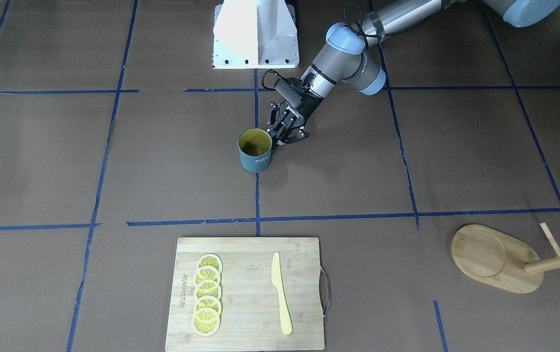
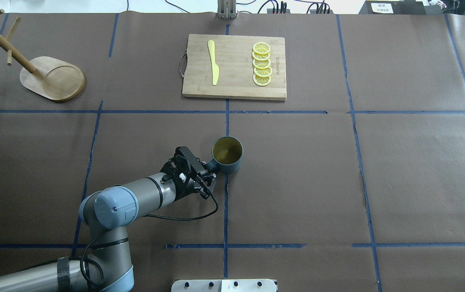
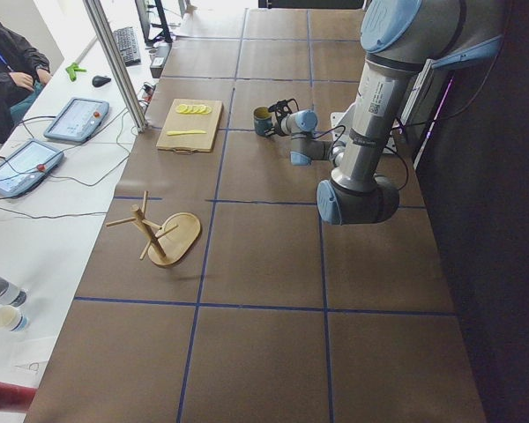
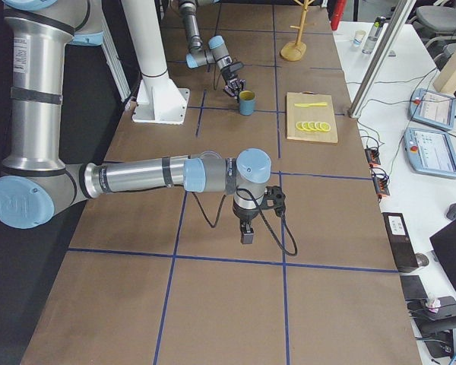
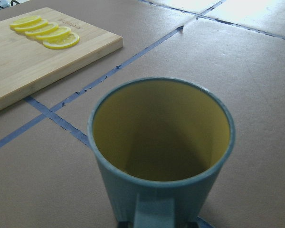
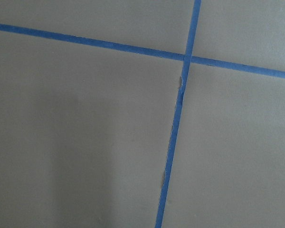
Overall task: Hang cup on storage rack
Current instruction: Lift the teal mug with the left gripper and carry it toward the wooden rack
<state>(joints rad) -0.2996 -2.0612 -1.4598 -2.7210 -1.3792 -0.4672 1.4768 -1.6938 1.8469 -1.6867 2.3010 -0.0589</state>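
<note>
The dark teal cup (image 1: pixel 255 151) with the yellow-olive inside stands upright near the table's middle. It also shows in the overhead view (image 2: pixel 227 155) and fills the left wrist view (image 5: pixel 161 152), its handle towards the camera. My left gripper (image 1: pixel 286 138) is low at the cup's handle, and its jaws are closing on it. It also shows in the overhead view (image 2: pixel 211 176). The bamboo storage rack (image 2: pixel 54 77) stands far off at the table's corner on my left, with nothing on its pegs. My right gripper (image 4: pixel 247 230) shows only in the right side view, and it is open.
A bamboo cutting board (image 2: pixel 234 67) with lemon slices (image 2: pixel 262 64) and a yellow knife (image 2: pixel 213 61) lies beyond the cup. Blue tape lines cross the brown table cover. The right wrist view shows only the table cover and tape.
</note>
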